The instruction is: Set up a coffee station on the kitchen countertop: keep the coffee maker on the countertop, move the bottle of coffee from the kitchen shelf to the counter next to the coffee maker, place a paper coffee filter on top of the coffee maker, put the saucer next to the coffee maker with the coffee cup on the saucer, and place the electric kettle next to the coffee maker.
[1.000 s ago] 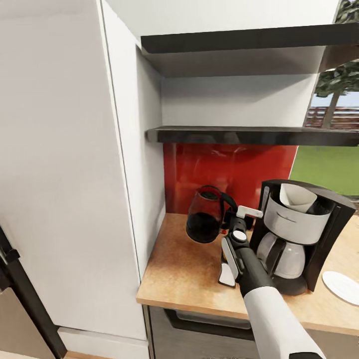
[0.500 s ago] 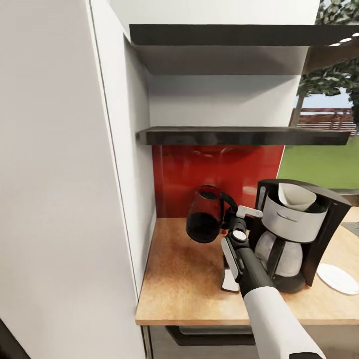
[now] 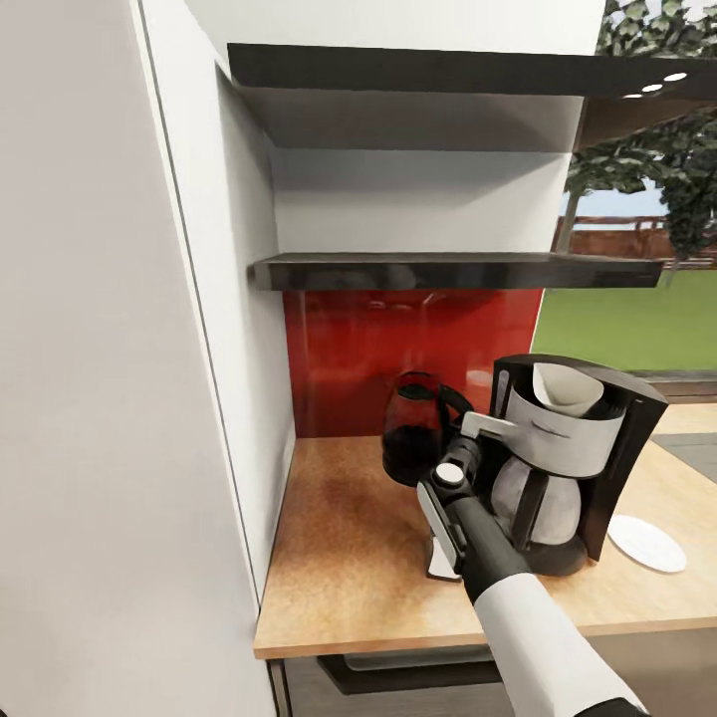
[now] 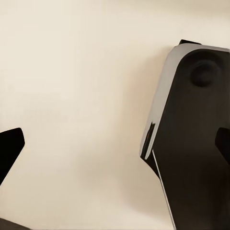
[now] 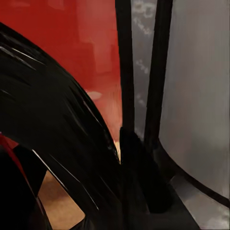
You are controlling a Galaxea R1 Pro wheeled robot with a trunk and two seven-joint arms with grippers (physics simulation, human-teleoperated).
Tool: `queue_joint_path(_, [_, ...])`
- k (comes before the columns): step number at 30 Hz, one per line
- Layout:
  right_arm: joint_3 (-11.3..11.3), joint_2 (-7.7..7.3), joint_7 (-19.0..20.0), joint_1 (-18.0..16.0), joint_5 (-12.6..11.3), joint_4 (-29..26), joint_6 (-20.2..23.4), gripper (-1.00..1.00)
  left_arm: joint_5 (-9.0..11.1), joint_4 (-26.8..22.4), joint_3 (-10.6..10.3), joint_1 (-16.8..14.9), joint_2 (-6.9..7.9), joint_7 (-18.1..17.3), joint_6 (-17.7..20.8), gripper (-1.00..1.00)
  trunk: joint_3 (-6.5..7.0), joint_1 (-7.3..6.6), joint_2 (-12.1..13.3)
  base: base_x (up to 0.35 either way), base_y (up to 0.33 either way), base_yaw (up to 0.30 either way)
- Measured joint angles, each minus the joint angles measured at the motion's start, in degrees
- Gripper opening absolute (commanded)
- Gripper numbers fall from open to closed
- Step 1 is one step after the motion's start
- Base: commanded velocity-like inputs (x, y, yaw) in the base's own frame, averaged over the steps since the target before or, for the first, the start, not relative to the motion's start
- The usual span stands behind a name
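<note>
The dark red electric kettle (image 3: 411,438) is over the back of the kitchen countertop (image 3: 349,558), just left of the black coffee maker (image 3: 597,468). My right gripper (image 3: 460,430) is shut on its black looping handle (image 5: 72,143). I cannot tell if the kettle's base touches the wood. A white paper coffee filter (image 3: 566,390) sits in the machine's top. The white saucer (image 3: 647,543) lies to the machine's right. The black kitchen shelf (image 3: 448,271) hangs above. My left gripper (image 4: 115,143) is open over pale floor. The bottle of coffee and the coffee cup are out of view.
A tall white cabinet side (image 3: 119,398) walls off the counter's left end. A red backsplash (image 3: 358,358) runs behind the kettle. A second black shelf (image 3: 418,70) hangs higher up. Bare wood lies in front of the kettle, and a window is at the far right.
The camera has swung, so the scene sits further left. The kettle now hangs more upright and closer to the coffee maker, still in my right gripper.
</note>
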Motion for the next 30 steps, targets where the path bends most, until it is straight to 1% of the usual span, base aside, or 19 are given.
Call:
queue_joint_path(1, [1.2,0.0,0.0,0.0,-0.1,0.0,0.0,-1.0,0.0,0.0,0.0,0.0,0.0,0.0,0.0,1.0,0.0,0.0,0.0,0.0,0.0,0.0])
queue_joint_path(4, [1.7,0.0,-0.1,0.0,-0.7,0.1,0.0,-1.0,0.0,0.0,0.0,0.0,0.0,0.0,0.0,1.0,0.0,0.0,0.0,0.0,0.0,0.0])
queue_joint_path(6, [1.8,0.0,-0.1,0.0,-1.2,0.1,0.0,-1.0,0.0,0.0,0.0,0.0,0.0,0.0,0.0,1.0,0.0,0.0,0.0,0.003,0.0,0.0])
queue_joint_path(9, [1.7,0.0,-0.2,0.0,-1.4,0.0,-0.1,-1.0,0.0,0.0,0.0,0.0,0.0,0.0,0.0,1.0,0.0,-0.02,0.0,0.055,0.125,0.0])
queue_joint_path(20, [1.6,0.0,-0.2,0.0,-1.6,0.0,-0.3,-1.0,0.0,0.1,0.0,0.1,0.09,0.0,0.0,1.0,0.0,0.0,0.0,0.039,0.284,-0.008])
queue_joint_path(24, [1.5,0.0,-0.3,0.0,-1.5,0.0,-0.3,-1.0,0.0,0.1,0.0,0.1,0.09,0.0,0.0,1.0,0.0,0.0,0.0,0.001,0.217,-0.178])
queue_joint_path(30, [1.4,0.0,-0.3,0.0,-1.5,0.0,-0.4,-1.0,0.0,0.1,0.0,0.1,0.08,0.0,0.0,1.0,0.0,0.0,0.0,0.0,0.026,-0.27])
